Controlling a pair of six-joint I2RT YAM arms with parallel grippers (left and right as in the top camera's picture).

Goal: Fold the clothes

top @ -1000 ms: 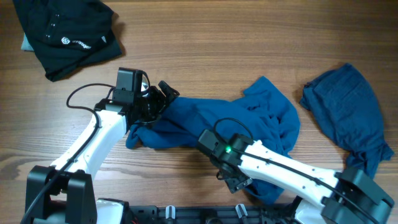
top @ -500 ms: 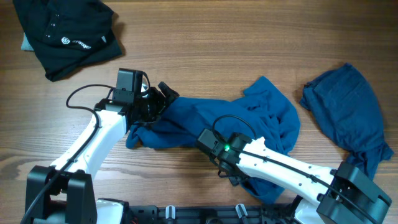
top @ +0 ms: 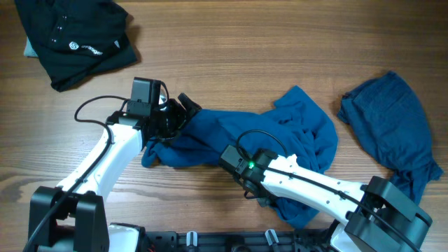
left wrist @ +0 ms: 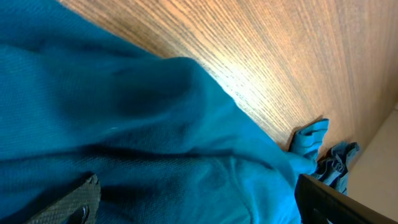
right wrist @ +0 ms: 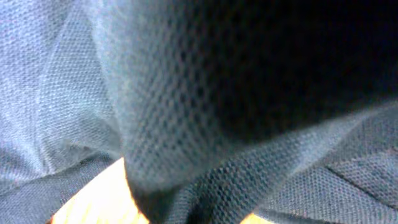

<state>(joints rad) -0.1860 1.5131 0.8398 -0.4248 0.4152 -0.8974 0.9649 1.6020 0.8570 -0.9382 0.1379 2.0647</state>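
The T-shirt (top: 287, 129) lay crumpled at the middle of the table (top: 245, 42), with the right gripper (top: 262, 201) clamped on its near hem and the left gripper (top: 185, 106) spread wide at its left end, holding nothing; flattening appeared to be in hand, next requiring a left-side grip.

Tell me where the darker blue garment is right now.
In the overhead view the darker blue garment lies crumpled on the right side of the table, just right of the mid-blue T-shirt at centre.
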